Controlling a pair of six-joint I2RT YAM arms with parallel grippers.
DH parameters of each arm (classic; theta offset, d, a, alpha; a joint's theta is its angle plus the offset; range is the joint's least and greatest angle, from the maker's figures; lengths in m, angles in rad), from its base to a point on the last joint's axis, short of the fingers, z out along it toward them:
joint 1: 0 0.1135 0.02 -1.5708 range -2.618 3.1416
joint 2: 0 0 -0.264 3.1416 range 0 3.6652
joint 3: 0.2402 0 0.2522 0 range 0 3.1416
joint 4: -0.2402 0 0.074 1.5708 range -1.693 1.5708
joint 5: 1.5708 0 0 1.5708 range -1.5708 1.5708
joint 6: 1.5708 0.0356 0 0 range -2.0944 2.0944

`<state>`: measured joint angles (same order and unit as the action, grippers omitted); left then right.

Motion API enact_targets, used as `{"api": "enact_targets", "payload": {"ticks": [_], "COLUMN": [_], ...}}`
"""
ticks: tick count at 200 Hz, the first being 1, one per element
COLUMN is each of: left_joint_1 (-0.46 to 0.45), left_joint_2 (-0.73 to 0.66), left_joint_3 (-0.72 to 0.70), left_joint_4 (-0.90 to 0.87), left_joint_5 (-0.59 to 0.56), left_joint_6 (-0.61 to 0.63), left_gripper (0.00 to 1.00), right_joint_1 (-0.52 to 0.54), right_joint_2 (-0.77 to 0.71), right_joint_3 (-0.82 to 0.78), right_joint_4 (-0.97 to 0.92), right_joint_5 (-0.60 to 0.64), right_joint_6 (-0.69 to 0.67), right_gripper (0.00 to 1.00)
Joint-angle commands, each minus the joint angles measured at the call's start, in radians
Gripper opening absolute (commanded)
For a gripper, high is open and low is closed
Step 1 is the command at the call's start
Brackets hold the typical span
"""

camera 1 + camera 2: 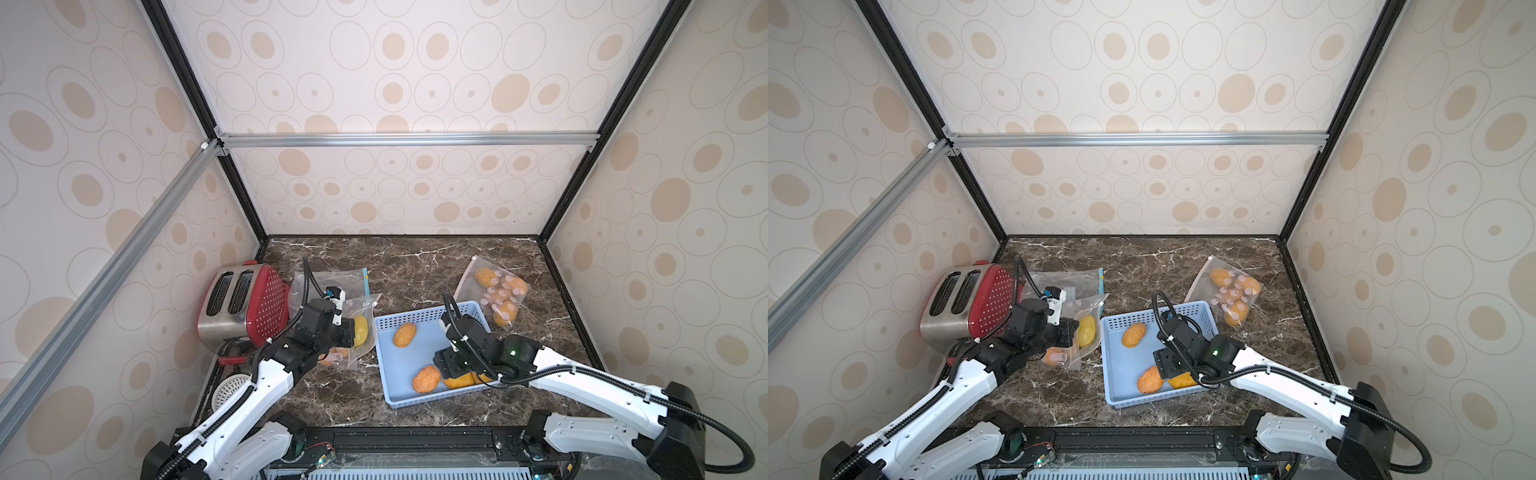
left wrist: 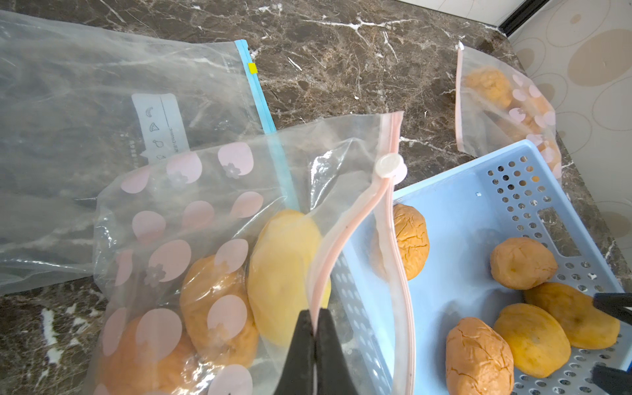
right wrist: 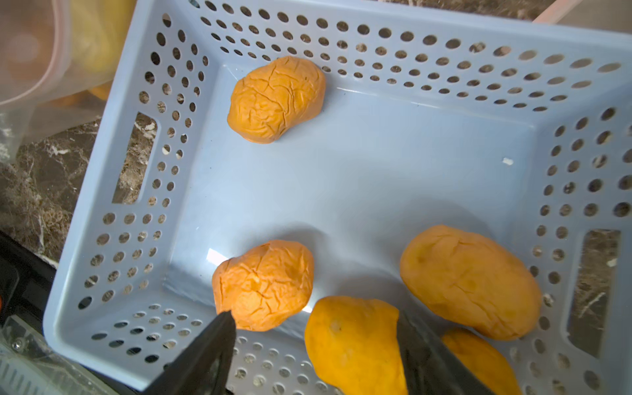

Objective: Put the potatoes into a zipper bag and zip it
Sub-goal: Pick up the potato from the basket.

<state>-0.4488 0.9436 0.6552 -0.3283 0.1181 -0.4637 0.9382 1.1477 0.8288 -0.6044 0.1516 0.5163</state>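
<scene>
A clear zipper bag [image 2: 191, 222] with pink spots lies left of the blue basket [image 1: 384, 374], mouth gaping toward it. Inside are a smooth yellowish potato [image 2: 284, 273] and two orange ones. My left gripper [image 2: 316, 313] is shut on the bag's pink zip rim and holds that edge up. The white slider [image 2: 390, 166] sits at the far end of the zip. Several wrinkly orange potatoes [image 3: 277, 99] lie in the basket. My right gripper [image 3: 314, 316] is open above the basket's near side, over one potato [image 3: 352, 345]. Both fingers stand clear of it.
A red toaster [image 1: 245, 303] stands at the left wall. A larger clear bag with a blue zip [image 2: 102, 119] lies under the spotted one. A second spotted bag [image 1: 498, 295] holding potatoes lies at the back right. A white strainer [image 1: 230, 388] sits at the front left edge.
</scene>
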Motion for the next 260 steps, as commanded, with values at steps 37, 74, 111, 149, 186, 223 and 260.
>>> {"api": "enact_targets", "payload": {"ticks": [37,74,111,149,186,223,260], "left_joint_1": [0.007,0.007,0.007,0.007,0.007,0.007,0.007], "left_joint_2": [0.009,0.013,0.013,0.014,0.015,0.012,0.017], "left_joint_3": [0.007,0.007,0.009,0.007,0.008,0.007,0.008], "left_joint_4": [-0.001,-0.003,-0.008,-0.009,-0.012,-0.012,-0.013], "left_joint_5": [-0.015,-0.019,-0.024,-0.029,-0.031,-0.034,-0.032], "left_joint_6": [0.003,0.005,0.004,0.005,0.007,0.006,0.007], "left_gripper": [0.00,0.00,0.00,0.00,0.00,0.00,0.00], "right_joint_1": [-0.040,-0.081,-0.105,-0.112,-0.113,-0.112,-0.109], "right_joint_2": [0.280,0.418,0.519,0.591,0.655,0.711,0.718], "right_joint_3": [0.125,0.188,0.262,0.307,0.356,0.390,0.404], "right_joint_4": [0.206,0.268,0.273,0.276,0.249,0.194,0.122], "right_joint_5": [-0.005,-0.043,-0.069,-0.093,-0.076,-0.057,-0.006], "right_joint_6": [0.296,0.397,0.435,0.448,0.423,0.372,0.261], "right_gripper": [0.82,0.84,0.86,0.86,0.86,0.83,0.80]}}
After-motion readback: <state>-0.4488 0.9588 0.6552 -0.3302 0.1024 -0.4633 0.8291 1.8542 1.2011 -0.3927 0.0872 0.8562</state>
